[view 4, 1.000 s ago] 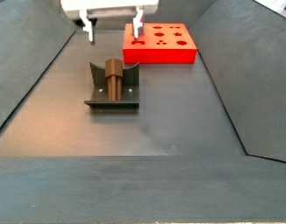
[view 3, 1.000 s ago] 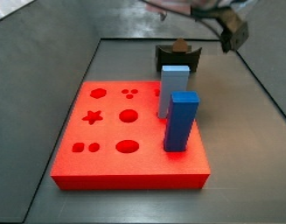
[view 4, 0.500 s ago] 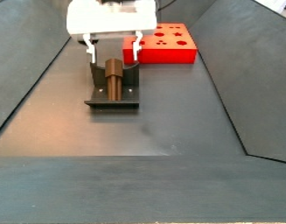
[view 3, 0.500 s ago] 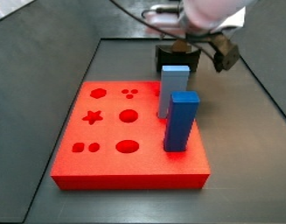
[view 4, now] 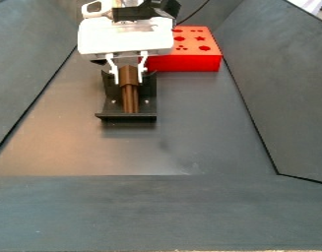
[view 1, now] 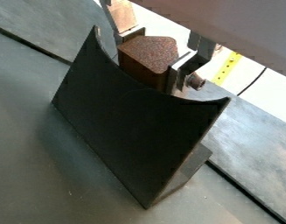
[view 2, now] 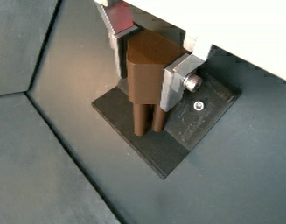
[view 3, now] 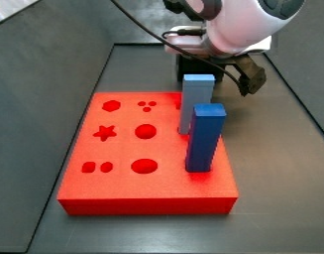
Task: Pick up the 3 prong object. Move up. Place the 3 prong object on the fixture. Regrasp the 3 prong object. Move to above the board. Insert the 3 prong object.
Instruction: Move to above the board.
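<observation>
The brown 3 prong object (view 2: 145,74) stands upright in the dark fixture (view 2: 180,133), its prongs pointing down. My gripper (view 2: 148,68) has come down over it, and the silver fingers (view 2: 177,83) are closing on both sides of its body. In a wrist view the piece (view 1: 145,54) fills the gap between the fingers of the gripper (view 1: 143,54), above the fixture's curved wall (view 1: 122,122). In a side view the gripper (view 4: 126,69) sits on the piece (view 4: 125,95) and the fixture (view 4: 126,113). The red board (view 3: 125,159) lies nearer in a side view; there the gripper (view 3: 215,67) stands behind the blue blocks.
Two tall blue blocks (view 3: 204,134) stand in the red board's right side and hide only a lower part of the fixture in that side view. The board also shows in a side view (view 4: 192,49), just beyond the fixture. Sloped dark walls (view 4: 32,89) bound the floor.
My gripper has come down from above the fixture onto the brown piece, and its fingers have narrowed from wide open to nearly closed on the piece's sides.
</observation>
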